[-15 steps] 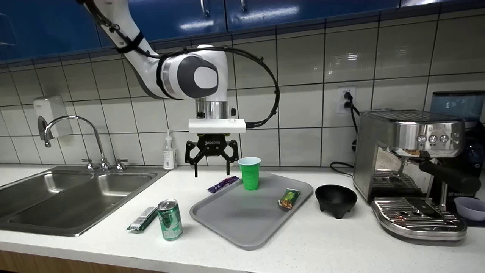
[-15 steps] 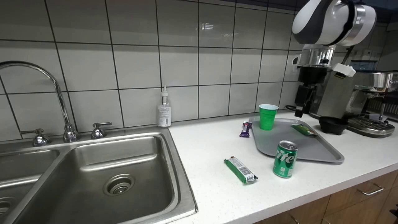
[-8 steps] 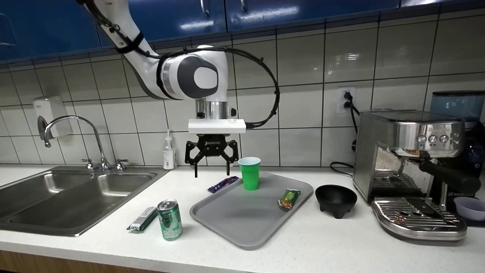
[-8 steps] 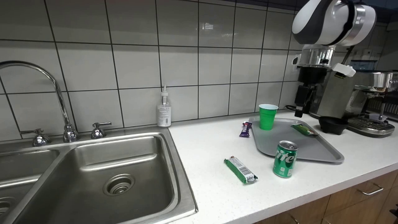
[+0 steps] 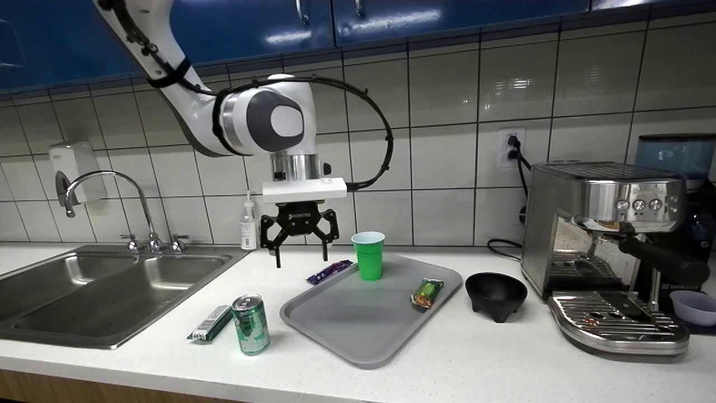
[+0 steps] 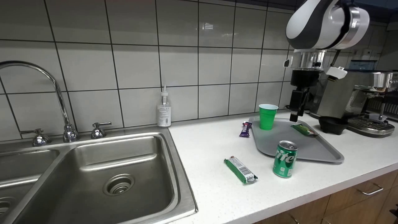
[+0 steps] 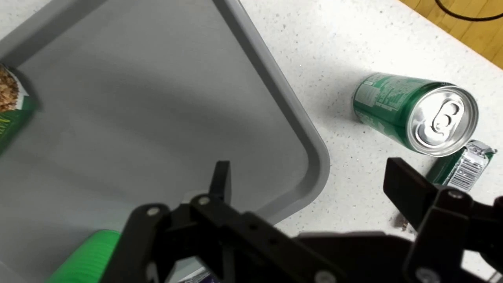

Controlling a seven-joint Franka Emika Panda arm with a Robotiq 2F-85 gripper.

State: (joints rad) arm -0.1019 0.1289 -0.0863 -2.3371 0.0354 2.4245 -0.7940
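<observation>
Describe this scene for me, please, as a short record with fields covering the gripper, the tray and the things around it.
Gripper: open, holding nothing, raised above the things below
Tray: gray, lying flat on the white counter
On the tray: green cup, upright; green snack packet, lying down
Beside the tray: green can, upright, apart from it; purple bar, contact with the rim hard to tell
Beside the can: green-and-white bar, lying flat
Elsewhere: black bowl, coffee machine, steel sink

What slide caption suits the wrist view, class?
Open, empty black claw; below, a grey rectangular tray beside a green cylindrical metal can.
</observation>
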